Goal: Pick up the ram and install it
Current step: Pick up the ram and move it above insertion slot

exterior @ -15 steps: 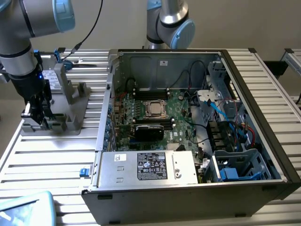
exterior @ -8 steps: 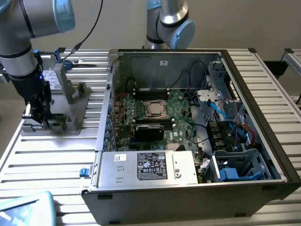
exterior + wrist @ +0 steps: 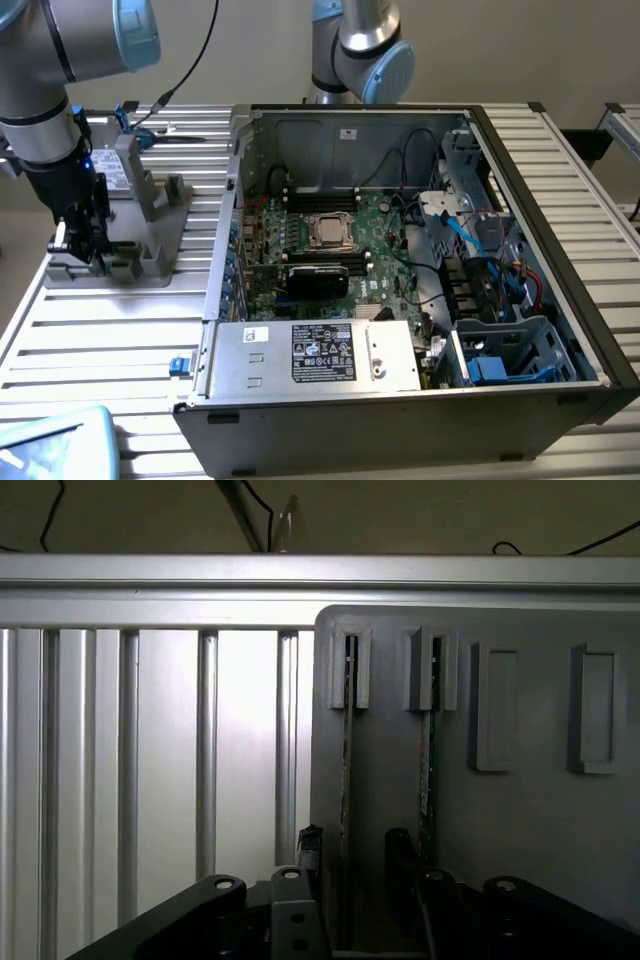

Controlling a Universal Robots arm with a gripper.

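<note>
Black gripper [image 3: 355, 860] jaws apart, straddling thin green ram stick [image 3: 347, 750] edge-on in grey slotted holder [image 3: 530, 820]. Likely light, stiff, fragile: pinch flat faces, mid-length.

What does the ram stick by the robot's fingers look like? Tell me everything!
Seen edge-on, the ram is a long, very thin dark strip. It stands on edge in a slot of the grey holder, its far end tucked into a raised guide. Another stick stands parallel beside it. The open gripper straddles its near end, one finger each side, seemingly not touching.
</note>
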